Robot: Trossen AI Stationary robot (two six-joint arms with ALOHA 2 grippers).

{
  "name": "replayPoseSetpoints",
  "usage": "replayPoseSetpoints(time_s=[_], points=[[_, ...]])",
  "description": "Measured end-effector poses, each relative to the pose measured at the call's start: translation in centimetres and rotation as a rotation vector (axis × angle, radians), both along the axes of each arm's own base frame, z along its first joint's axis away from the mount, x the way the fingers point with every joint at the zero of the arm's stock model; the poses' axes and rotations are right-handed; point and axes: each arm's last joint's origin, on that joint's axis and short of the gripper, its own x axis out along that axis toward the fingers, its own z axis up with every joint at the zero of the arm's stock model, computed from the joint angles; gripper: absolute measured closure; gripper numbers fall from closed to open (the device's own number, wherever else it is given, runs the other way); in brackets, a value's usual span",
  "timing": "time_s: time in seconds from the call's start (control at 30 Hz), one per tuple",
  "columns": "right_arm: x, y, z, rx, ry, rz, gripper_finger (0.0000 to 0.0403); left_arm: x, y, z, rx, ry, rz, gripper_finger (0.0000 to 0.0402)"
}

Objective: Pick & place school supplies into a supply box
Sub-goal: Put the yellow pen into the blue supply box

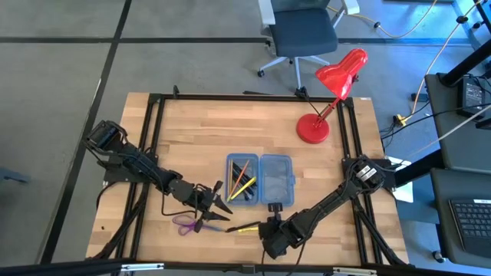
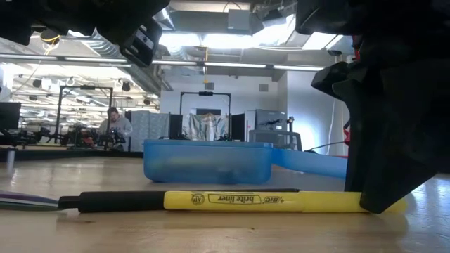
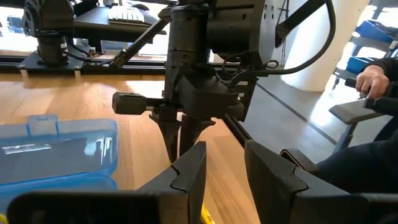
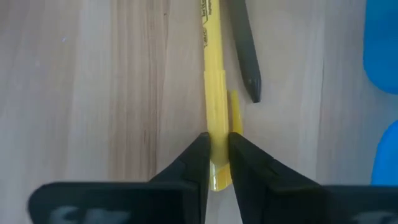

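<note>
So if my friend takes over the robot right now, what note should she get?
Right gripper: down at the table's front edge, fingers closed on the end of the yellow highlighter, which still lies on the wood.
Left gripper: hovering near the purple scissors, holding nothing, fingers apart.
Blue supply box: open mid-table, with several pens and pencils in its left half.
Left to do: lift the highlighter into the box, then the scissors and a dark pen beside the highlighter.

The yellow highlighter's (image 2: 281, 202) far end (the cap) hides behind the right gripper (image 2: 383, 204).
</note>
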Motion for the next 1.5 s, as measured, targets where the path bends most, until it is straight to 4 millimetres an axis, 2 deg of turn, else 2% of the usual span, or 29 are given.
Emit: replayPoseSetpoints(time_s=[0.5, 1.5], points=[[1.1, 1.7, 1.9, -0.052, -0.066, 0.134, 0.0339, 0.0, 0.0, 0.0, 0.0, 0.0, 0.0, 0.0297], [1.1, 1.8, 2.1, 0.007, -0.049, 0.089, 0.0338, 0.0, 0.0, 0.0, 0.0, 0.0, 0.0, 0.0297]])
